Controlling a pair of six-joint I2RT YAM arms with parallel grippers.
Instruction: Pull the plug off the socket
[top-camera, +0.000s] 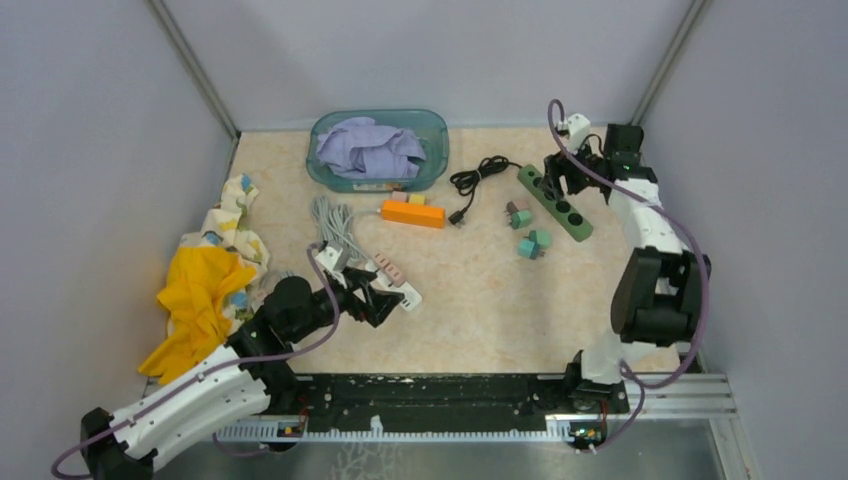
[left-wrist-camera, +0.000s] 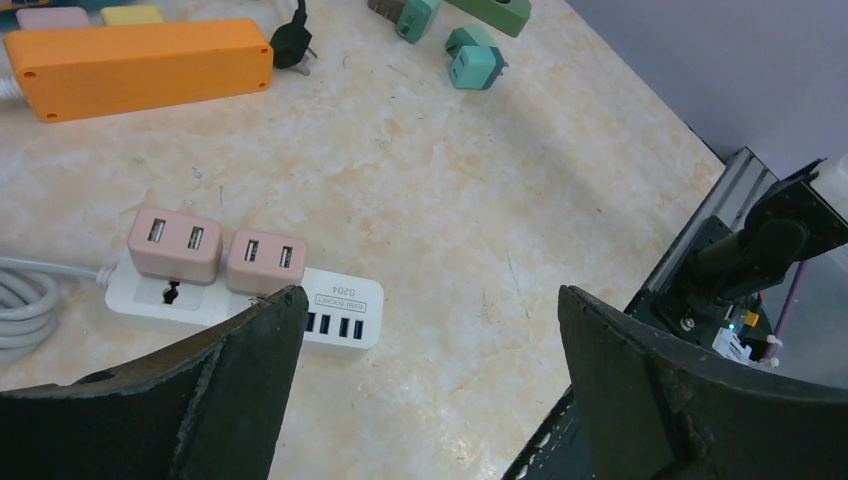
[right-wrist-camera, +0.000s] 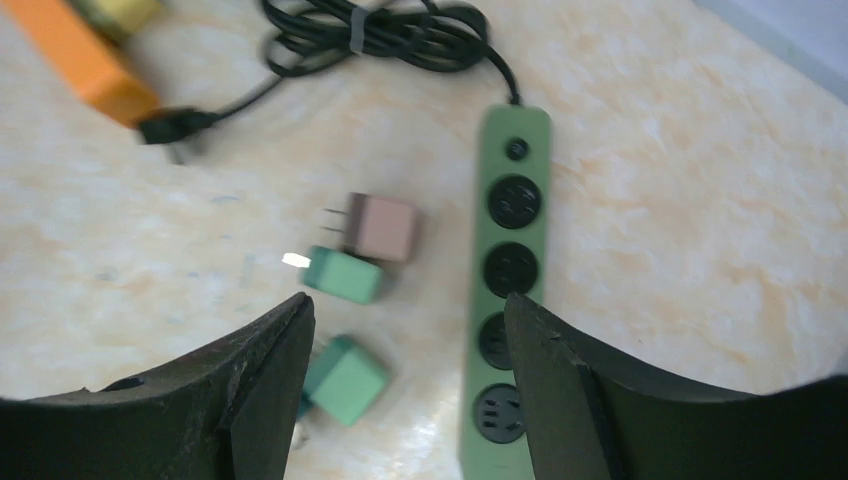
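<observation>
Two pink plugs (top-camera: 387, 268) to find from the top, both stuck in the white strip (top-camera: 408, 295), a bit left of the middle of the counter (top-camera: 480, 310) and closer to the near edge than the far one. Can see the left gripper (top-camera: 383, 301) right at the near end of that strip, fingers apart, nothing held. Can see the right gripper (top-camera: 556, 181) way off by the far right corner, over the green strip (top-camera: 575, 222); cannot tell its fingers from up here.

Next, from the left wrist. Same white strip (left-wrist-camera: 335, 318) low on the left, with the pink plugs (left-wrist-camera: 177, 245) side by side on top, nearly touching. Black fingers (left-wrist-camera: 235, 355) spread wide and empty, one tip close by the plug at the USB end. Looks like the reaching step, with both plugs in. To do it well: pick just one plug. Slide over until sitting with one finger on each side of it. Go down low, squeeze its flat sides, then pull straight up, not slanted. Watch out for the light strip coming up too; could pin it down with the other arm.

Last, from the right wrist. Fingers (right-wrist-camera: 260, 380) apart here too, with nothing between. Green strip (right-wrist-camera: 515, 235) below, all four holes bare. Four loose plugs (right-wrist-camera: 345, 278) just beside it, one brown and three green. Nothing to pull over there.
</observation>
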